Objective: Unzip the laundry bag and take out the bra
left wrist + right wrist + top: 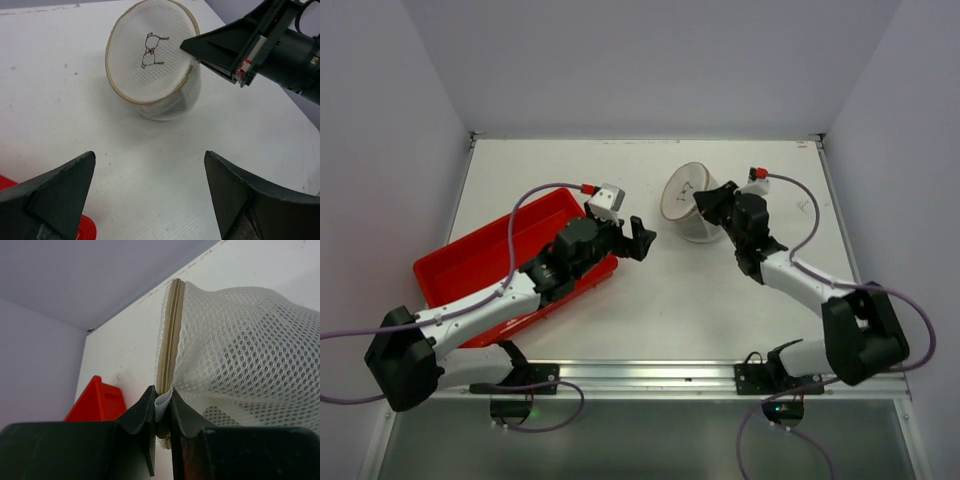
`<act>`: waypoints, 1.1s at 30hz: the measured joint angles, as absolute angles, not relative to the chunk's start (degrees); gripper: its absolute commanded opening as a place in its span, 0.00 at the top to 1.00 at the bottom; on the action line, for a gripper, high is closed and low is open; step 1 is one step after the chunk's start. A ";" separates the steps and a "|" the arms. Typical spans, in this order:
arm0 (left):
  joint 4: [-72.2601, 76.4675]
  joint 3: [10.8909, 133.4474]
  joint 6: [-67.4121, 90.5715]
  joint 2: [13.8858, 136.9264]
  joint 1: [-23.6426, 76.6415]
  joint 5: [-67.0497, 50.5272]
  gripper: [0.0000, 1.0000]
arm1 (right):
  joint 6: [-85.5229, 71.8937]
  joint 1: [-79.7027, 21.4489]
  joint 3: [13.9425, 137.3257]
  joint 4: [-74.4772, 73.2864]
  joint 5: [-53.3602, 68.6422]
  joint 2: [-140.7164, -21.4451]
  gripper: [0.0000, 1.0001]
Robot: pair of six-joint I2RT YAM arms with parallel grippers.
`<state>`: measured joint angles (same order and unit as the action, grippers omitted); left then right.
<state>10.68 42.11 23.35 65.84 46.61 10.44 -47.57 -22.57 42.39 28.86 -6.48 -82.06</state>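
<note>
Laundry bag (pixel 692 202) looks zipped shut, bra not out. Right end effector (pixel 161 391) pinches, maybe, its zipper tab (pixel 162 405); left end effector (pixel 149 165) open near the bag.

**MARKINGS AND LABELS**

We find no legible lettering, number or brand name in any view. The only sign we identify is a small brown line drawing (pixel 150 51) on the white mesh lid (pixel 127 75) of the laundry bag (pixel 175 102): two rounded loops with short strokes running outward. In the top view it is only a faint mark, too small to resolve.
</note>
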 measured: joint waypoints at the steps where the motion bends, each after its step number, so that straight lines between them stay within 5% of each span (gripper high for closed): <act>1: 10.66 43.24 22.68 67.05 46.61 9.37 0.07 | -48.60 -22.83 39.55 28.95 -6.70 -78.48 0.87; 8: 11.90 46.63 15.11 72.07 46.63 0.08 0.10 | -53.17 -23.35 27.27 26.96 -6.90 -63.68 0.87; 18: 20.67 44.73 4.34 76.86 47.79 -13.76 0.11 | -57.56 -23.35 21.10 30.02 -3.25 -57.71 0.88; 33: 19.42 51.31 -3.95 89.65 51.64 -10.22 0.28 | -63.83 -23.35 15.99 39.75 0.03 -59.40 0.88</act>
